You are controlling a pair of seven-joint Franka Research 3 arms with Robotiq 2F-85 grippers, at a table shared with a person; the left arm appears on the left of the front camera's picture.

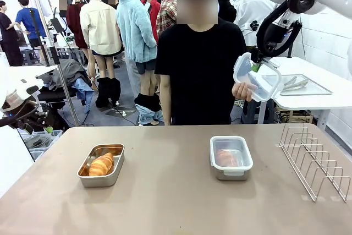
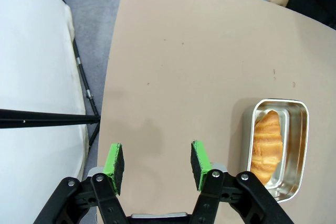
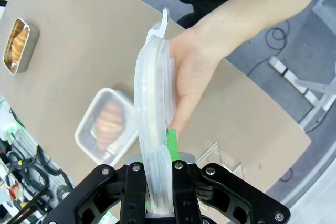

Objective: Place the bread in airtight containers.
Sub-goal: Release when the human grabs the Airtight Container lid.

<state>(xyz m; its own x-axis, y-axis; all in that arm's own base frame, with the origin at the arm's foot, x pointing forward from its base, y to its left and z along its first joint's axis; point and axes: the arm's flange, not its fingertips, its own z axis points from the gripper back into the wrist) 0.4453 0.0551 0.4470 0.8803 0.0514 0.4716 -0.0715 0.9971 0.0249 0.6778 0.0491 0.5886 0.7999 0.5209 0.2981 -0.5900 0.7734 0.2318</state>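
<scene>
One bread roll (image 1: 102, 164) lies in the open steel container (image 1: 116, 173) at the table's left. A second roll (image 1: 226, 158) sits in the other container (image 1: 231, 173), which has a clear lid on it. High above the table's far right edge, my right gripper (image 1: 257, 65) is shut on the edge of another clear lid (image 1: 254, 78). The person's hand (image 1: 241, 89) also holds this lid. In the right wrist view the lid (image 3: 153, 103) stands on edge between my fingers, the hand (image 3: 191, 77) behind it. My left gripper (image 2: 156, 163) is open over bare table, left of the open container (image 2: 296, 150).
A wire rack (image 1: 316, 160) stands at the table's right side. The person in black stands at the far edge, behind the middle. A white side table with a steel tray (image 1: 300, 85) is behind on the right.
</scene>
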